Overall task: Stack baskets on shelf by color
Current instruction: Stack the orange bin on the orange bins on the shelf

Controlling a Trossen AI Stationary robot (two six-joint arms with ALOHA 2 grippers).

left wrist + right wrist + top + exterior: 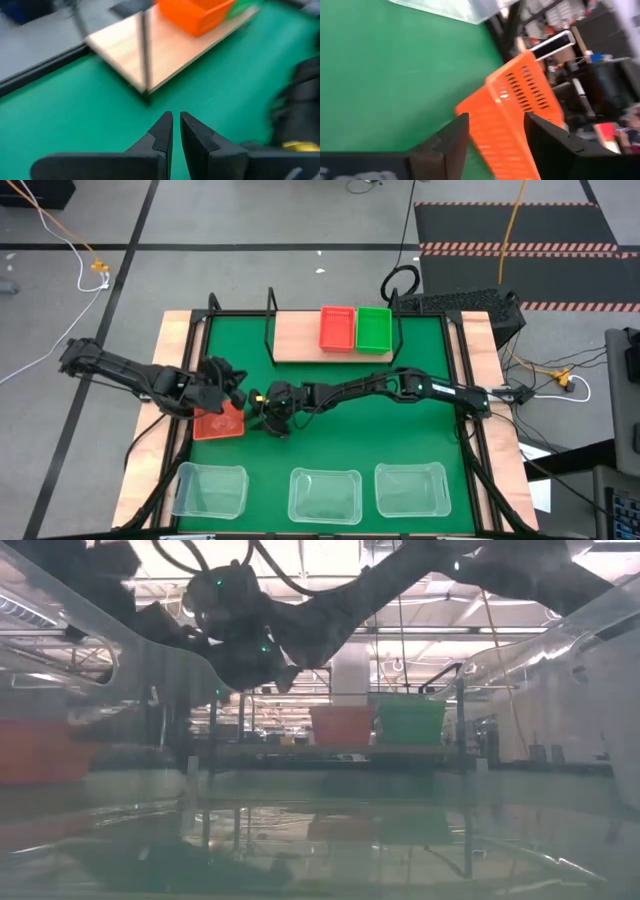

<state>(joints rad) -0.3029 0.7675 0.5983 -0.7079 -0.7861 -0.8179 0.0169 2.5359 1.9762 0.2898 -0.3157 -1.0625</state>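
A red-orange basket (218,424) lies on the green mat at its left side, slightly askew. My right gripper (262,410) reaches level from the right. It is open, with a corner of that basket (507,117) showing between its fingers. My left gripper (236,390) hovers just beyond the basket's far edge. It is shut on nothing (176,131) and points at the shelf (150,50). On the shelf (295,337) stand a red basket (338,327) and a green one (373,328), side by side at its right end. My right gripper has its open fingers (457,132) on either side of the red-orange basket's slotted wall (520,95). Whether they touch it, I cannot tell. My left gripper touches nothing.
Three clear baskets (210,488) (325,495) (412,488) sit in a row along the mat's near edge. The shelf's black frame posts (270,310) rise at both its ends. The two arms are close together above the mat's left middle.
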